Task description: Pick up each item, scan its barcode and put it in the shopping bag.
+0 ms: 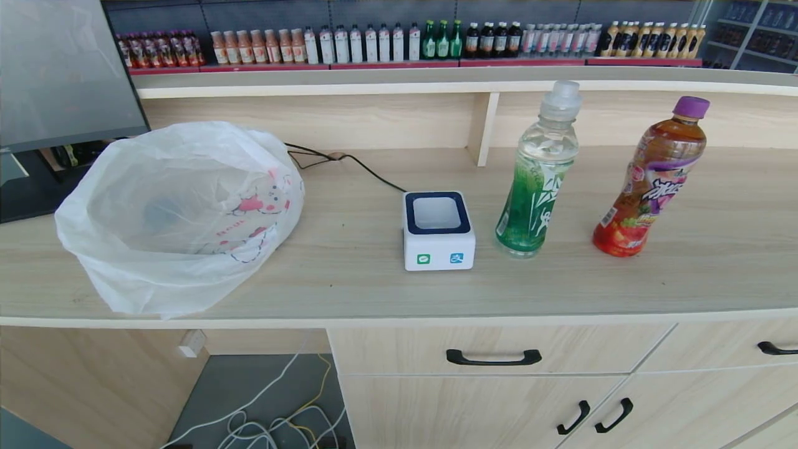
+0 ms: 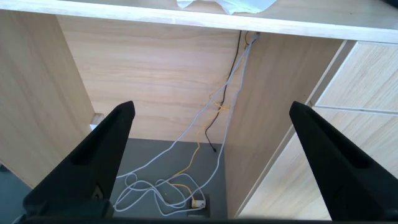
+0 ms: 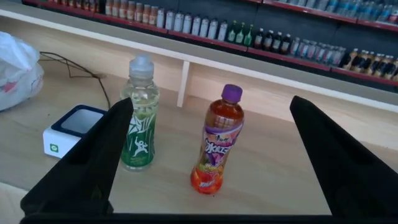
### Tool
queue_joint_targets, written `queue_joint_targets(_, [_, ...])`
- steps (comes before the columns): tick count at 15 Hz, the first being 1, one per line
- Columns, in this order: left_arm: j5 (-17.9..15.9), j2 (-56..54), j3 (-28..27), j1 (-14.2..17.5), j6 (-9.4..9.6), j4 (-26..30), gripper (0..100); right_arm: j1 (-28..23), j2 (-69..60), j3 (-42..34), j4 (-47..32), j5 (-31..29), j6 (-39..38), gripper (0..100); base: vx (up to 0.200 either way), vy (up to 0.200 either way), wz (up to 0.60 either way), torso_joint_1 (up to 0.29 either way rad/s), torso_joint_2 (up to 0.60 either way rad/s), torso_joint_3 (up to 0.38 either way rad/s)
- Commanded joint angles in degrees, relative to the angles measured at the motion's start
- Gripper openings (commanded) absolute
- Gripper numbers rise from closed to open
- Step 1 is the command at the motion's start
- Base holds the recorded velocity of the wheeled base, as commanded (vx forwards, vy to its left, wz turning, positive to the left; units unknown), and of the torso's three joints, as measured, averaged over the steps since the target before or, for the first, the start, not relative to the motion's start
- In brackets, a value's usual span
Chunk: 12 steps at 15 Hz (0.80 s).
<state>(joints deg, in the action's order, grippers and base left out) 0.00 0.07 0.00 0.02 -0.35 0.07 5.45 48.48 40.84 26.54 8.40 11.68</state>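
Two bottles stand upright on the wooden counter (image 1: 374, 274): a clear one with a green label (image 1: 536, 181) (image 3: 140, 118) and a reddish drink with a purple cap (image 1: 654, 181) (image 3: 216, 146) to its right. A white barcode scanner with a dark blue rim (image 1: 436, 229) (image 3: 71, 129) sits left of them. At the counter's left lies an open white plastic shopping bag (image 1: 181, 212) (image 3: 17, 70). My right gripper (image 3: 211, 102) is open, back from the bottles on the near side and facing them. My left gripper (image 2: 211, 107) is open below the counter's edge, facing the recess under it.
A black cable (image 1: 349, 159) runs from the scanner to the back panel. A dark monitor (image 1: 62, 68) stands at the far left. Loose cables (image 2: 180, 180) lie on the floor in the recess. Drawers with black handles (image 1: 492, 358) are below the counter. Shelves of bottles (image 1: 405, 40) stand behind.
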Motion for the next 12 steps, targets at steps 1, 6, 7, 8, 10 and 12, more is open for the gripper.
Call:
queue_joint_targets(1, [0.0, 0.0, 0.0, 0.1, 0.0, 0.0, 100, 0.6, 7.9, 0.8, 4.4, 0.0, 0.2, 100, 0.0, 0.0, 0.0, 0.0, 0.0, 0.0])
queue_joint_targets(6, [0.0, 0.0, 0.0, 0.0, 0.0, 0.0, 100, 14.9, 18.7, -1.1, 22.9, -8.8, -1.1, 100, 0.0, 0.0, 0.0, 0.0, 0.0, 0.0])
queue_joint_targets(7, [0.0, 0.0, 0.0, 0.0, 0.0, -0.1, 100, 19.9, 19.6, -1.7, 22.9, -13.8, -2.5, 100, 0.0, 0.0, 0.0, 0.0, 0.0, 0.0])
queue_joint_targets(8, [0.0, 0.0, 0.0, 0.0, 0.0, 0.0, 100, 21.9, 21.0, -2.2, 23.4, -17.4, -3.2, 100, 0.0, 0.0, 0.0, 0.0, 0.0, 0.0])
queue_joint_targets(10, [0.0, 0.0, 0.0, 0.0, 0.0, 0.0, 100, 21.9, 23.9, -2.4, 26.0, -18.4, -3.2, 100, 0.0, 0.0, 0.0, 0.0, 0.0, 0.0])
queue_joint_targets(12, [0.0, 0.0, 0.0, 0.1, 0.0, 0.0, 100, 21.9, 25.0, -4.3, 26.9, -18.4, -3.4, 100, 0.0, 0.0, 0.0, 0.0, 0.0, 0.0])
